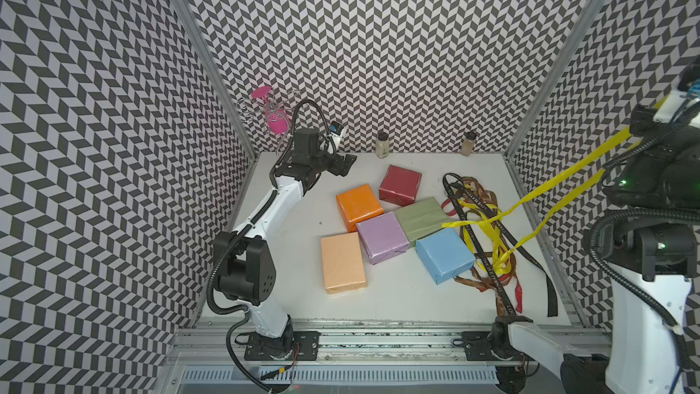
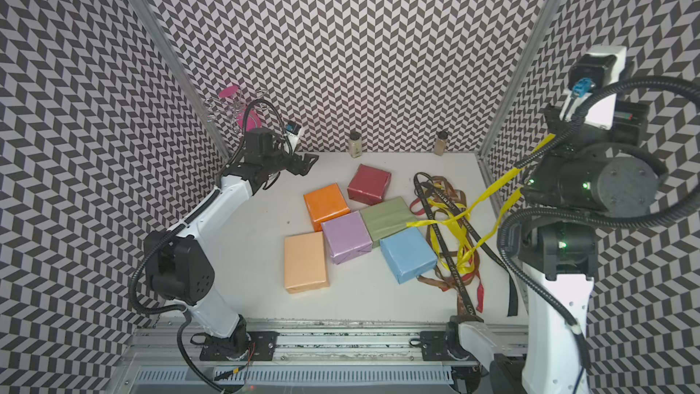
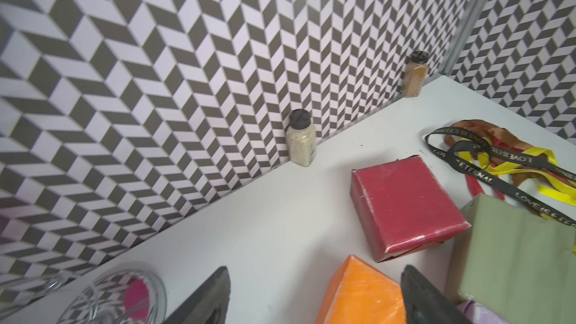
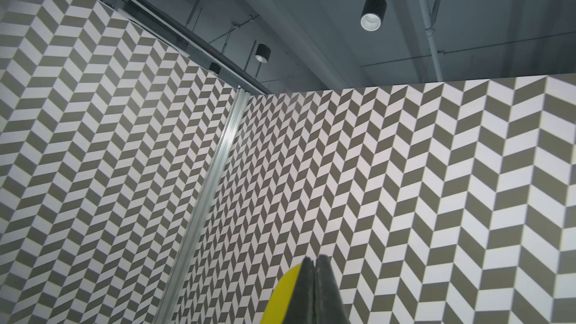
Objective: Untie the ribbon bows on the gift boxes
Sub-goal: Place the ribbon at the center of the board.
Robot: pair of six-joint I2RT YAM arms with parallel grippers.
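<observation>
My right claw [image 4: 314, 261] is clamped on a yellow ribbon [image 1: 549, 183], raised high. The ribbon runs taut down from it to the loose heap of ribbons [image 1: 478, 204] on the surface. All six gift boxes [image 1: 382, 237] look bare. My left claw [image 3: 314, 271] stands apart and empty, near the orange box [image 3: 358, 294]. I judge the untying is done, and only releasing this ribbon is left.

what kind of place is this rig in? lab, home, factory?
Probably a lab robot cell, not a home: chevron-patterned panels on aluminium posts box in a white table, the arm bases bolt to a front rail, and bare industrial ceiling shows above.
</observation>
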